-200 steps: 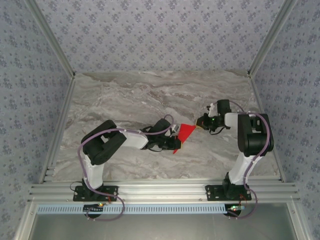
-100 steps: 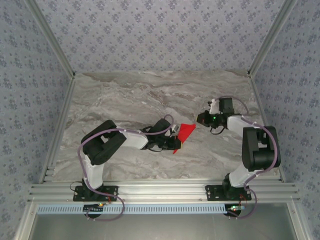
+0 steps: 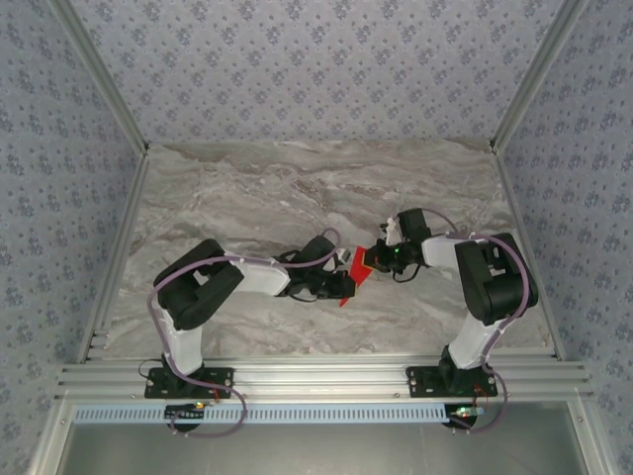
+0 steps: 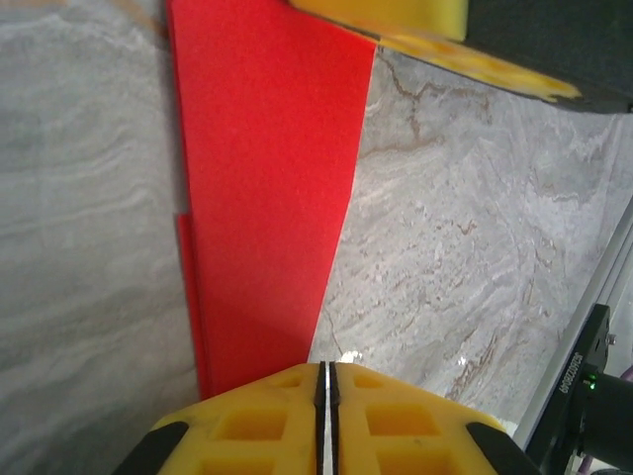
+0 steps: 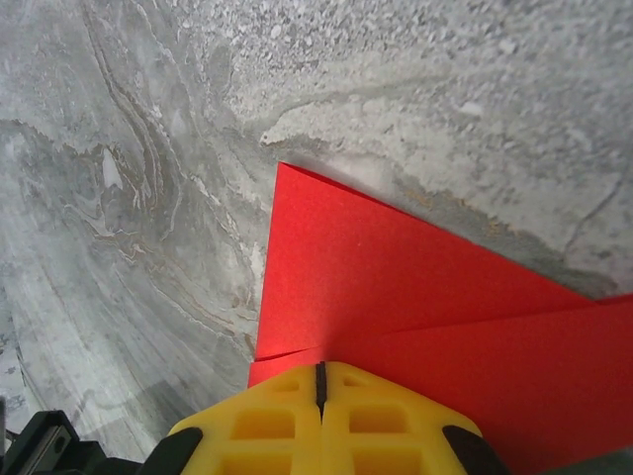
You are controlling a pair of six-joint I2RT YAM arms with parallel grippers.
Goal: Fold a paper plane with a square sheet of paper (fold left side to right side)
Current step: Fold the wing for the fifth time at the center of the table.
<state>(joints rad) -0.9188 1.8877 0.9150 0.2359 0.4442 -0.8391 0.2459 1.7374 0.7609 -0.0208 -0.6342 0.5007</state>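
The red paper point(image 3: 360, 265) lies folded on the marble table, between the two arms. In the left wrist view the paper point(image 4: 267, 198) is a long narrowing strip that runs under my left gripper point(image 4: 325, 371), which is shut and resting on its narrow end. My left gripper point(image 3: 343, 285) sits at the paper's near-left side. My right gripper point(image 3: 380, 259) is shut and set down on the paper's right part; layered flaps of the paper point(image 5: 396, 287) spread ahead of the right gripper point(image 5: 319, 371). One right finger point(image 4: 396, 18) shows over the strip's far end.
The grey marble table point(image 3: 297, 188) stretches behind and to both sides of the arms. An aluminium frame rail point(image 3: 316, 379) runs along the near edge and patterned walls close in the back and sides.
The right gripper drew back from the paper's right tip, then swung left onto the paper. The left gripper has stayed on the paper.
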